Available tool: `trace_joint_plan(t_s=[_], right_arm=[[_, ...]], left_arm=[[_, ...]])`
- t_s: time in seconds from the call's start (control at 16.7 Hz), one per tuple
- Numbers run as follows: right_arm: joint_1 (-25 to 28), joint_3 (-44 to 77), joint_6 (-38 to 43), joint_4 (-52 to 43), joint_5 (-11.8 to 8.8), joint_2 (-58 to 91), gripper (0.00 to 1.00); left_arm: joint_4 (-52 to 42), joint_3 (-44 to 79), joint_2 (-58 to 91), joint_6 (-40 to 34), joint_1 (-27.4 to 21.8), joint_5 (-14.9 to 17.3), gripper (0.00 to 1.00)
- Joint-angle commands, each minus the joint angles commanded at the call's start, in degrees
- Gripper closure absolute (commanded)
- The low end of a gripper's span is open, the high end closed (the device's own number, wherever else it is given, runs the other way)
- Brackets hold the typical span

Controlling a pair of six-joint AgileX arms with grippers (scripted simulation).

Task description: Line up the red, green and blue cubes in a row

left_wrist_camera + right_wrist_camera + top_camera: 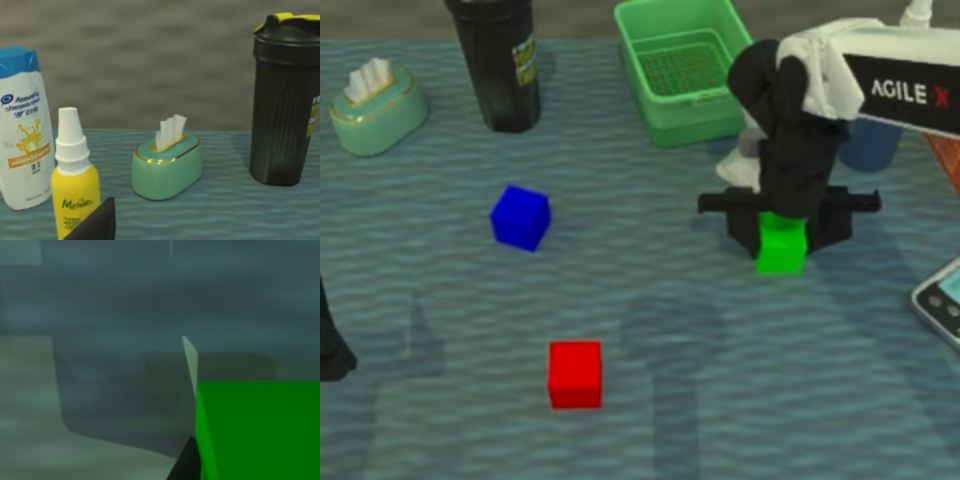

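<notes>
While the left arm sits parked at the table's left edge, the right arm works alone.

Right gripper [782, 232]: in front of the green mesh-bottomed basket [682, 62], straddling the green cube [781, 243]; jaws narrowed against the cube's sides, holding it.
Green cube, wrist view: one finger [190, 365] lies flat against the cube's [260, 430] side.
Blue cube [520, 217]: well left of the basket, nearer the front, loose on the cloth.
Red cube [574, 374]: farther forward than the blue cube, left of the basket, apart from both others.
Left gripper [332, 345]: jaw state cannot be told.
Left of the basket: black shaker bottle [497, 62], then tissue box [376, 107].
Left wrist view: shampoo bottle [21, 130], yellow dropper bottle [75, 187].
</notes>
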Motion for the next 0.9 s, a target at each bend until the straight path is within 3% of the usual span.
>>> trace_joint_plan(t_s=[0.42, 0.78, 0.9], right_arm=[[0.4, 9.1, 0.0, -12.5, 0.0, -3.0, 1.00], [0.3, 9.7, 0.1, -13.3, -0.1, -3.4, 1.00], [2.4, 8.2, 2.2, -12.9, -0.1, -4.7, 1.00]], left_arm=[[0.0, 0.0, 0.0, 0.0, 0.0, 0.0, 0.00], [0.0, 0.0, 0.0, 0.0, 0.0, 0.0, 0.00], [0.0, 0.0, 0.0, 0.0, 0.0, 0.0, 0.00]])
